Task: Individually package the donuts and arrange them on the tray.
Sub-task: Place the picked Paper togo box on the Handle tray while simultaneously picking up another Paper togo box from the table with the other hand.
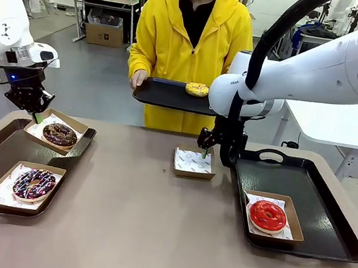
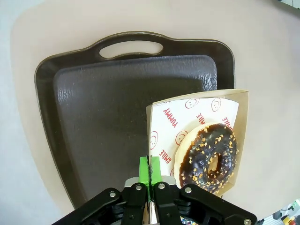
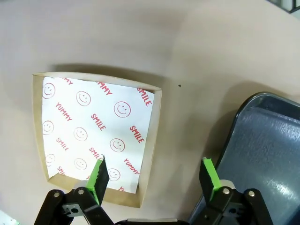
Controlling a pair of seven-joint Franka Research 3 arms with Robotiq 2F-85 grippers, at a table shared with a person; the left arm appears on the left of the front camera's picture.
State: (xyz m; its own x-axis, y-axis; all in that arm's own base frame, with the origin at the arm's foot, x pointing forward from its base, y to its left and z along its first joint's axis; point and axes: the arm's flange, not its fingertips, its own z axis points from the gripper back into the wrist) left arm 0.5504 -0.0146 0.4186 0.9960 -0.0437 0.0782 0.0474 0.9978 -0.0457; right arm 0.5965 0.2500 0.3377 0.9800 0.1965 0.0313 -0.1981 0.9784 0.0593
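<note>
OK, right tool (image 3: 154,171) hangs wide open, nothing in it, low over the empty square cardboard box w/ smiley-print paper liner (image 3: 93,126), mid-table (image 1: 127,220). One green pad is over the liner, the other outside. So the jaws straddle the box wall on the side facing the black handled tray on the robot's right (image 1: 327,215); touching or not, can't tell.

Key relation: the yellow sprinkled ring donut (image 1: 196,89) isn't in that box. It sits on a black tray held by the person (image 1: 158,92), straight beyond box and tool, past the far table edge. Right arm is clearly the nearer one.

Left tool (image 2: 150,164) is clamped shut on the rim of a second paper-lined cardboard box (image 2: 173,122) carrying the dark chocolate ring donut (image 2: 208,157), tilted over the left black tray (image 2: 117,117).

Judgement: next move hinges on the yellow donut coming fwd into the empty box.
</note>
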